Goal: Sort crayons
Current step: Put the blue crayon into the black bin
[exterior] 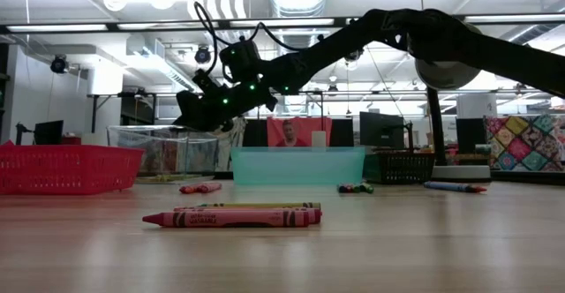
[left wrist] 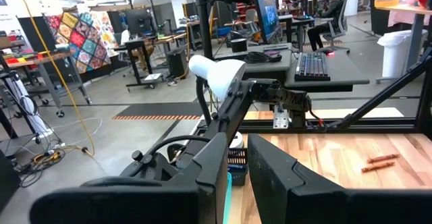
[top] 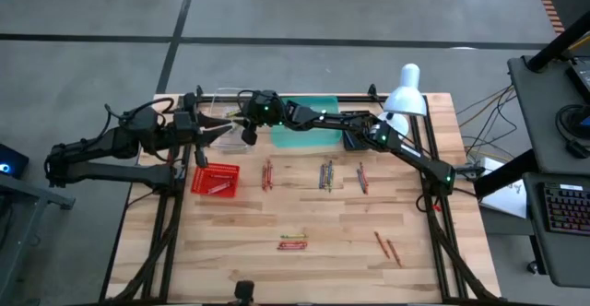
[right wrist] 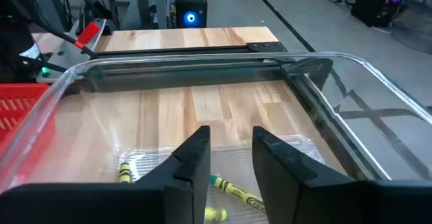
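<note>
Clear bin [right wrist: 378, 102] walls around right hand [right wrist: 229, 163]

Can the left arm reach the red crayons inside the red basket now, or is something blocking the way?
Probably yes. The left tool hangs just behind the red basket, whose top is open, and the right tool is over the clear tray, not over the basket.

Right gripper [right wrist: 228, 158]: finger bases cut off at right wrist frame bottom; tips hide part of clear tray [right wrist: 378, 89] floor.
Yellow crayons [right wrist: 233, 190] in clear tray: partly behind fingers, lower one cut by frame edge; count unclear.
Left gripper [left wrist: 233, 177]: only finger backs visible, tips merging with right arm behind; gap unreadable.
Clear tray barely discernible in high view.
Table crayons [top: 327, 175] in high view: small, but some colours can be told apart.
Red basket [exterior: 66, 169]: cut by low view's edge.
</note>
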Controlling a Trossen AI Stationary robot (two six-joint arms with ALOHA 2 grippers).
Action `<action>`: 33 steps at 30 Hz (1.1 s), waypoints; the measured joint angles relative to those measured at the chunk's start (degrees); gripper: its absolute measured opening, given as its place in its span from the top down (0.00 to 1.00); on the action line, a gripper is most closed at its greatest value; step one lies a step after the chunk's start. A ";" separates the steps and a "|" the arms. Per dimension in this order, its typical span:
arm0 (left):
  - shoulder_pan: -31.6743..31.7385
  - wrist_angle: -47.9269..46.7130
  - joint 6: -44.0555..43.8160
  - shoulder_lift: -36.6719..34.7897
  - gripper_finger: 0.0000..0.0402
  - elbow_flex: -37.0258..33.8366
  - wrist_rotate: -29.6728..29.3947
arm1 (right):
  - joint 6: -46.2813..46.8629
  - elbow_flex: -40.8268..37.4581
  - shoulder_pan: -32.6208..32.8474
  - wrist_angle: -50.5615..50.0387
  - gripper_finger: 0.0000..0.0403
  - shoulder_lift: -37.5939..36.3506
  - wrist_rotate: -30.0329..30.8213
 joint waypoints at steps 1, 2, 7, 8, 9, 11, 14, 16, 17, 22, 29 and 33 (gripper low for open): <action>-0.01 -0.07 0.02 0.00 0.89 0.00 0.00 | 0.31 0.00 0.06 0.03 0.74 -0.18 -0.06; 0.00 -0.22 0.02 0.00 0.89 0.00 0.00 | 0.45 -0.02 0.10 0.04 0.74 -0.51 -0.04; 0.02 -0.73 0.02 0.02 0.89 0.00 0.00 | 0.03 -0.02 0.49 -0.41 0.75 -2.54 -0.14; 0.00 -0.78 0.02 0.02 0.89 0.00 0.00 | -0.19 -0.02 0.63 -0.75 0.76 -2.97 -0.17; 0.01 -0.81 -0.01 0.02 0.89 0.00 -0.02 | -0.48 -0.02 0.83 -1.59 0.76 -3.48 -0.20; 0.02 -0.91 -0.04 0.02 0.89 0.00 0.00 | -1.07 -0.06 1.17 -4.04 0.78 -4.86 -0.32; 0.02 -1.04 -0.56 0.17 0.89 0.00 -0.46 | -2.59 -0.09 1.78 -10.49 0.80 -7.85 -0.52; 0.00 -1.09 -0.82 0.33 0.89 0.00 -0.65 | -4.27 -0.09 2.27 -15.67 0.81 -10.36 -0.54; 0.01 -1.07 -0.96 0.53 0.89 0.00 -0.69 | -5.07 -0.09 2.55 -18.83 0.82 -11.57 -0.48; 0.02 -1.04 -2.14 2.34 0.89 0.00 -1.29 | -7.60 -0.09 4.54 -32.34 0.84 -16.99 -0.04; 0.02 -1.14 -3.57 6.28 0.89 0.00 -1.29 | -7.75 -0.09 7.63 -51.23 0.86 -23.99 1.89; 0.01 -1.29 -5.11 8.67 0.89 0.00 -1.29 | -6.15 -0.30 9.77 -62.58 0.86 -26.05 2.09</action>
